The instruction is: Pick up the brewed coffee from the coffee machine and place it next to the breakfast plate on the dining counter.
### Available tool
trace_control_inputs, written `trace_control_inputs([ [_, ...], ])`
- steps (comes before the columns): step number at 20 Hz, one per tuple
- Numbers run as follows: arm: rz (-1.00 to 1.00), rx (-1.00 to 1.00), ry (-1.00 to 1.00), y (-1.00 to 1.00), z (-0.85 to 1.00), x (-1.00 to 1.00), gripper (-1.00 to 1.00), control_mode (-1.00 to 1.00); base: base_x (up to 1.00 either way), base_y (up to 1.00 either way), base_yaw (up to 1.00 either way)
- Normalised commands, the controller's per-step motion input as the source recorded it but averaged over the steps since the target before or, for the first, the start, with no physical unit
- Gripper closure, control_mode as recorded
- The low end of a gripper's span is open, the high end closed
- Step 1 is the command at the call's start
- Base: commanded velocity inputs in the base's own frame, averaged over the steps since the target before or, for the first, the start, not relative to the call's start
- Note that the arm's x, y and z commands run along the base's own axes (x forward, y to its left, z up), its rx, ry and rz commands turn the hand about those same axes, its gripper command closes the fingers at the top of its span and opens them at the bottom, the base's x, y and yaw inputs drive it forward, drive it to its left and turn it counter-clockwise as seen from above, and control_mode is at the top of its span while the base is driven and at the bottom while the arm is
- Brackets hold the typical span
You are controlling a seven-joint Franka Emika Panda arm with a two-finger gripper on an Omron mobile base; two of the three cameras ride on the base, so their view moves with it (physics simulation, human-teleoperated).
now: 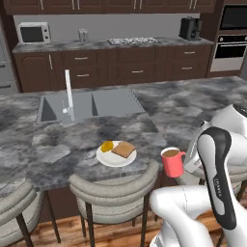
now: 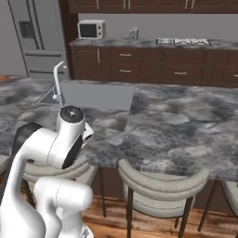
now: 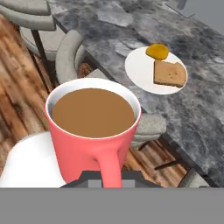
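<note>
Coffee in the small red mug (image 1: 172, 163) is carried upright by the gripper (image 3: 109, 177), jaws closed on its handle, at the grey marbled dining counter's (image 1: 193, 111) edge, near the round white breakfast plate (image 1: 107, 158).

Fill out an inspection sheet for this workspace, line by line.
Surface: dining counter, grey marbled stone, with a sink and tap.
Job's things: red mug of coffee held in the air off the counter's near edge, right of the breakfast plate; coffee machine on the back counter.
Clutter: nothing seen.
Grippers: gripper holds the mug by its handle.
Cables: nothing seen.
Surroundings: stools, microwave, wall oven, fridge.
</note>
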Motion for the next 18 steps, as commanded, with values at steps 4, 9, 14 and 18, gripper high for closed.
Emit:
trace_control_inputs([
  [4,0.0,0.0,0.0,0.0,0.0,0.0,1.0,1.0,0.94,0.54,-0.32],
  [9,-0.16,-0.03,-0.28,0.09,0.0,0.74,1.0,-1.0,0.0,0.0,0.0],
  [14,-0.04,0.0,-0.2,-0.14,-0.04,0.72,1.0,-1.0,0.0,0.0,0.0],
  [18,0.0,0.0,-0.01,-0.19,-0.28,0.9,1.0,-1.0,0.0,0.0,0.0],
])
